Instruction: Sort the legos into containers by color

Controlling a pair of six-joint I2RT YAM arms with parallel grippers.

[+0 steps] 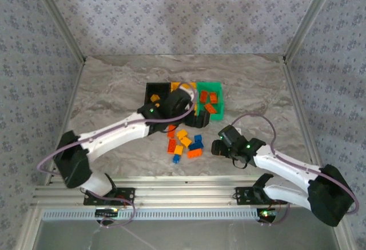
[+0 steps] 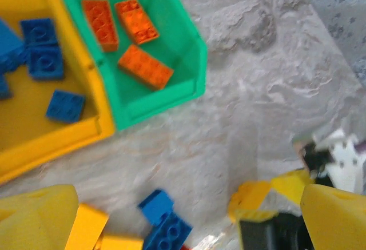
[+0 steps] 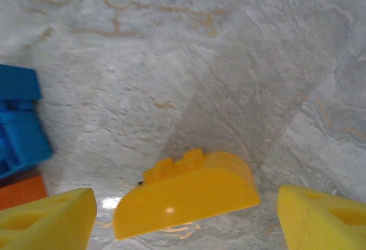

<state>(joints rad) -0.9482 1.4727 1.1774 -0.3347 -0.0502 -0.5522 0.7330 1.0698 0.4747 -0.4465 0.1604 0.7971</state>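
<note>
Your right claw is spread wide with nothing pinched. Its fingers stand either side of a yellow-orange brick that lies on the table, just beside a blue brick.

The yellow-orange brick looks hard, glossy and very light, with both ends rounded and a few studs on top. Expect it to skate on the smooth table or squirt out if a finger lands on a curve. Close low across its straighter faces, centred, with gentle pressure; it should not crush.

Your left claw is also wide open and empty. It hangs over the table near the green bin, which holds red-orange bricks, and the yellow-orange bin, which holds blue bricks. Judging by that, the yellow-orange brick belongs in the black bin.

The other loose bricks lie clustered on the table between the arms, close enough together that a wide claw may nudge neighbours.
</note>
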